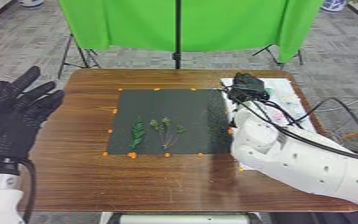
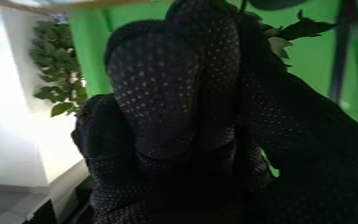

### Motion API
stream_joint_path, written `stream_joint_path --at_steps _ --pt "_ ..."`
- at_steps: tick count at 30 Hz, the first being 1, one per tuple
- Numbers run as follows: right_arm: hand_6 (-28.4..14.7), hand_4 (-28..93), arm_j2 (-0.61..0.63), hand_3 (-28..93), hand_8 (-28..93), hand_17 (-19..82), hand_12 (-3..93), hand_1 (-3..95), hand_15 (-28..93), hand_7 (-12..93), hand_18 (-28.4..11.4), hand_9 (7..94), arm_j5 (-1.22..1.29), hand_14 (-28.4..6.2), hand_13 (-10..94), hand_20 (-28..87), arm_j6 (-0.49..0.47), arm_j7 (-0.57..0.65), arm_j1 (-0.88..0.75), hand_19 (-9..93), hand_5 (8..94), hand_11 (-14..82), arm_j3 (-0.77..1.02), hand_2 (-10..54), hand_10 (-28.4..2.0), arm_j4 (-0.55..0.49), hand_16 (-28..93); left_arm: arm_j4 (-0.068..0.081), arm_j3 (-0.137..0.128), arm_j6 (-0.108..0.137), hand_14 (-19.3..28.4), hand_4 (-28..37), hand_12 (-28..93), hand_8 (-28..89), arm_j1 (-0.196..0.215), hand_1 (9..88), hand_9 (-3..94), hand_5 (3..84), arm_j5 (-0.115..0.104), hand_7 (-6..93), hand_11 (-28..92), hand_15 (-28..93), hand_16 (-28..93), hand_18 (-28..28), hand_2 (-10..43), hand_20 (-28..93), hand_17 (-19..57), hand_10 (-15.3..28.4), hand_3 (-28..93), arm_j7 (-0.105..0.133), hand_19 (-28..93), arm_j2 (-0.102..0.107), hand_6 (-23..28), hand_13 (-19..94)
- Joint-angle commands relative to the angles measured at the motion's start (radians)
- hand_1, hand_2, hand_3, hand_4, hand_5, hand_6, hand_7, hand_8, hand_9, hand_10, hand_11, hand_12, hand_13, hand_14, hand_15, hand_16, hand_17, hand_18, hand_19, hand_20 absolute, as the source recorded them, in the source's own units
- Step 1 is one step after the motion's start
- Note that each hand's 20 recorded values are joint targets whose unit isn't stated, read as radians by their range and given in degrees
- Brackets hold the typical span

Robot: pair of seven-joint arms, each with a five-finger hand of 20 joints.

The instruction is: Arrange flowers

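While the mat (image 1: 158, 101) is the reference, the right hand (image 1: 249, 89) sits just off its right side, toward the far end, above the white sheet (image 1: 280, 85). Fingers and thumb look closed in a pinch on a leafy sprig (image 2: 306, 29); stem mostly hidden by glove, so grip depth can't be confirmed. The green leaf (image 1: 138, 133) and thin-stemmed sprig (image 1: 167, 132) lie on the mat, near half, side by side.

Main risk: too light a pinch lets the stem roll and the leaves swing off angle; too hard crushes it. Second: the black cable (image 1: 316, 144) along the right arm could drag over the sheet if the wrist drops low. A low sweep across the mat would probably scatter both stems there.

Left hand (image 1: 14, 115) is spread, left of the mat, by the table (image 1: 78, 170) edge. Best room: high over the mat's far half.
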Motion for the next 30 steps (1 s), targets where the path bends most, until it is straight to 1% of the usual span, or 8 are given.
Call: stream_joint_path --at_steps 1,3,4,15,16,20,28,30 --pt "-1.3 -28 -0.04 72 8 53 20.2 56.0 53 18 -19.0 93.7 -0.005 -4.5 92 32 -0.104 -0.035 -0.114 93 88.9 31.5 0.056 -9.5 -7.5 -0.116 20 -0.011 -0.013 0.02 26.3 -28.3 11 -10 0.022 17.6 30.4 33.0 0.006 14.3 25 45 -8 25.3 9.1 5 -8.1 19.5 76 -0.012 60 -0.004 8.3 23" --pt "-1.5 -28 -0.053 72 9 53 20.1 56.1 53 18 -19.3 93.7 0.003 -4.5 92 33 -0.118 -0.033 -0.144 93 88.7 31.6 0.065 -9.5 -7.5 -0.13 20 -0.012 -0.015 0.02 26.3 -28.3 11 -10 0.028 17.8 30.4 33.0 0.004 14.3 25 45 -8 25.3 9.1 5 -8.1 19.5 76 -0.007 60 -0.003 8.3 23" --pt "-1.6 -28 -0.06 72 9 53 20.2 56.0 53 18 -19.3 93.7 0.009 -4.5 92 33 -0.13 -0.032 -0.161 93 88.6 31.6 0.072 -9.5 -7.6 -0.135 20 -0.01 -0.014 0.019 26.3 -28.3 11 -10 0.02 17.9 30.4 32.9 0.007 14.4 25 45 -8 25.3 9.2 5 -8.1 19.5 76 -0.018 60 -0.005 8.3 23" --pt "-2.0 -28 -0.104 73 10 53 20.2 55.7 54 19 -19.5 93.7 0.014 -4.6 91 34 -0.188 -0.009 -0.228 93 87.8 32.6 0.063 -9.5 -7.6 -0.146 20 -0.01 -0.01 0.018 26.4 -28.3 11 -10 0.019 18.2 30.4 33.0 0.009 14.3 25 45 -8 25.3 9.0 5 -8.1 19.4 76 -0.021 60 -0.004 8.3 23" --pt "-1.9 -28 -0.108 73 9 53 20.2 55.7 54 19 -19.5 93.7 0.016 -4.6 91 35 -0.197 -0.005 -0.234 93 87.8 32.5 0.071 -9.5 -7.6 -0.145 20 -0.01 -0.013 0.014 26.4 -28.3 11 -10 0.015 18.2 30.3 33.0 0.012 14.4 25 45 -8 25.3 8.9 5 -8.1 19.5 76 -0.029 60 -0.007 8.3 23" --pt "-1.9 -28 -0.108 73 10 54 20.3 55.4 54 19 -19.6 93.7 0.02 -4.6 91 35 -0.204 0.001 -0.238 93 87.5 32.7 0.066 -9.5 -7.7 -0.147 20 -0.014 -0.016 0.024 26.4 -28.3 11 -10 0.023 18.3 30.4 33.0 0.011 14.4 25 45 -8 25.3 8.8 5 -8.1 19.5 76 -0.024 60 -0.006 8.3 23" --pt "-1.7 -28 -0.118 69 8 54 17.8 52.7 55 19 -20.0 93.7 0.002 -4.7 91 37 -0.223 0.036 -0.24 93 85.6 34.3 0.059 -9.5 -8.2 -0.144 19 -0.015 -0.018 0.022 26.3 -28.3 11 -10 0.024 18.8 30.4 33.1 0.013 14.3 25 45 -8 25.3 8.4 5 -8.1 19.4 77 -0.031 60 -0.008 8.3 23" --pt "-2.0 -28 -0.117 68 7 54 16.6 52.0 56 19 -20.0 93.7 0.013 -4.9 91 37 -0.224 0.038 -0.239 93 84.5 34.6 0.061 -9.5 -8.2 -0.147 19 -0.015 -0.018 0.024 26.3 -28.3 11 -10 0.026 18.9 30.4 33.1 0.013 14.4 25 45 -8 25.3 8.4 5 -8.1 19.4 77 -0.025 60 -0.006 8.3 23"
